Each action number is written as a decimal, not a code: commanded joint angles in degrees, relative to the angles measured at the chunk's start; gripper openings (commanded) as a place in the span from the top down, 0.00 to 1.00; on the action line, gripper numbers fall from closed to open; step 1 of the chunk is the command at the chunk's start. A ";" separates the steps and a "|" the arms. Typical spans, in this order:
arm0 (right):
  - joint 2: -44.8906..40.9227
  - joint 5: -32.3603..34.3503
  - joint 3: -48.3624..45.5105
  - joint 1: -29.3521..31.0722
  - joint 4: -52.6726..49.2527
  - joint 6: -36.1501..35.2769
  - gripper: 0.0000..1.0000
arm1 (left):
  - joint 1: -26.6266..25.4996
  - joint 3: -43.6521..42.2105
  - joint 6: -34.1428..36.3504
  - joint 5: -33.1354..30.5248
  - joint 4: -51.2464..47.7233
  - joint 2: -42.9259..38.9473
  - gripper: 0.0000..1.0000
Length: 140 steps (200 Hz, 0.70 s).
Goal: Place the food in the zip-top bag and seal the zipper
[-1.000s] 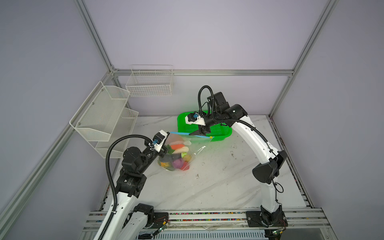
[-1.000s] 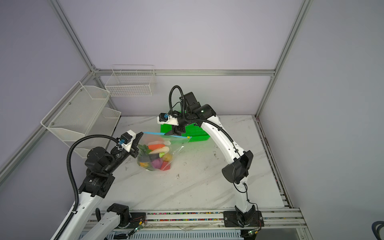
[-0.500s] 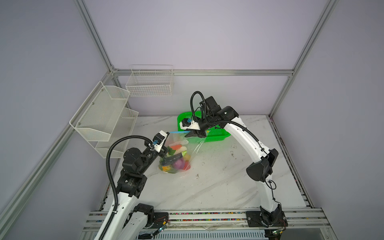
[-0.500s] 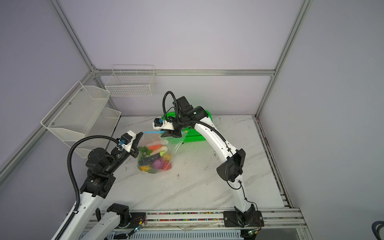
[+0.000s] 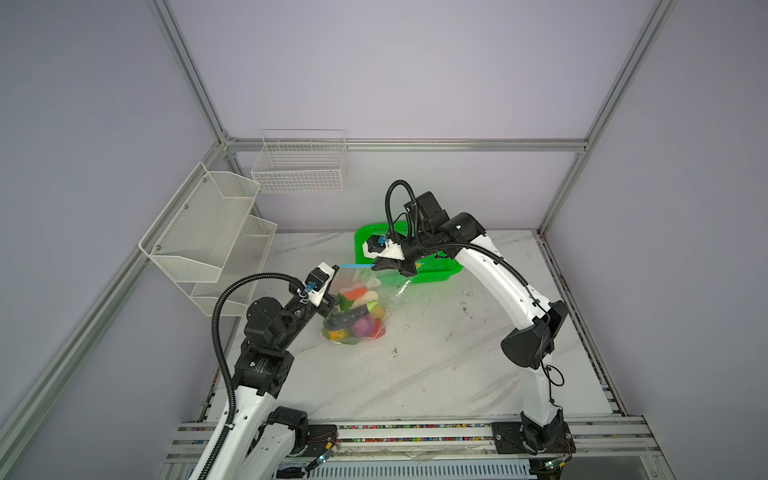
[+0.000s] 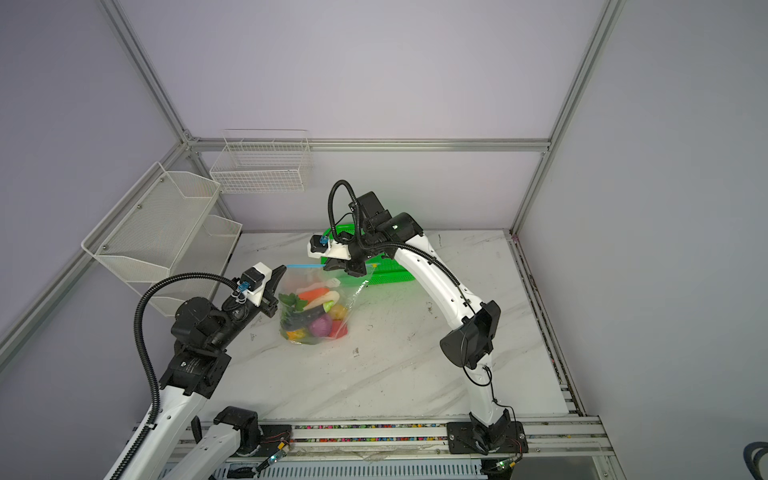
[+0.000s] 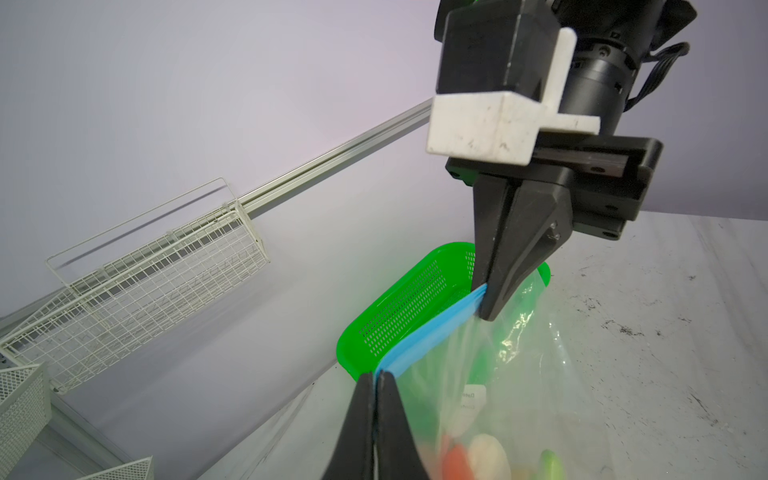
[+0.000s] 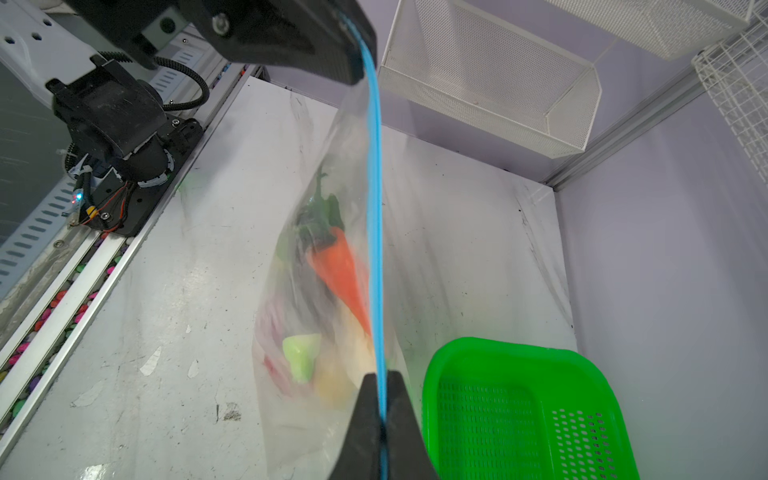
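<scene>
I find the left gripper (image 7: 376,376) clamped on the left end of the zipper (image 8: 376,208). The right gripper (image 8: 382,384) is pinched closed on the same blue strip, further right. The zip-top bag (image 5: 395,291) hangs between them, left of centre, on the near side of the green basket (image 5: 440,272). The food (image 5: 357,320) lies bunched in its bottom, low over the table (image 5: 415,374).

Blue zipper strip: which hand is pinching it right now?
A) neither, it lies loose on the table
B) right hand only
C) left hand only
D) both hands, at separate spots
D: in the wrist views the left hand and the right hand each have their jaws closed on the blue zipper strip, at different spots along it.
</scene>
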 commanded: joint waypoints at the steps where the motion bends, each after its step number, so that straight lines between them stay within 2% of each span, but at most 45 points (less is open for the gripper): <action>1: -2.84 -0.55 -1.21 0.49 2.82 4.58 1.00 | 0.14 -2.39 -0.76 -0.27 4.13 -0.88 1.00; 11: -3.58 -0.64 -2.67 1.13 8.24 11.83 1.00 | 0.13 -3.11 -2.37 -2.15 5.43 -0.93 0.99; 17: -4.22 -0.69 -3.83 1.52 10.19 15.64 1.00 | 0.15 -3.26 -4.16 -3.57 5.90 -1.04 0.87; 29: -6.44 1.16 -8.02 2.17 14.73 21.55 1.00 | 0.15 -3.27 -7.07 -5.02 6.65 -1.46 0.45; 30: -6.84 1.68 -9.11 2.24 15.90 23.06 1.00 | 0.15 -3.27 -7.26 -5.03 6.70 -1.61 0.45; 33: -7.49 2.41 -10.24 2.28 17.55 24.67 1.00 | 0.15 -3.31 -7.80 -5.24 6.82 -1.75 0.34; 42: -10.09 6.35 -15.38 2.36 23.23 31.71 1.00 | 0.09 -3.39 -9.18 -6.59 6.60 -2.66 0.17; 56: -13.36 14.37 -19.78 2.86 28.04 40.06 1.00 | 0.14 -4.02 -12.60 -10.35 6.32 -4.67 0.04; 66: -14.51 18.38 -20.02 3.17 27.90 45.41 1.00 | 0.13 -4.31 -15.83 -12.90 5.66 -5.83 0.00; 101: -13.96 28.43 -14.29 6.21 20.32 61.21 1.00 | 0.19 -3.58 -29.50 -17.45 1.23 -9.18 0.00; 140: -11.27 29.88 -8.54 8.68 12.10 84.09 1.00 | 0.15 -2.39 -40.60 -23.15 -5.73 -12.79 0.00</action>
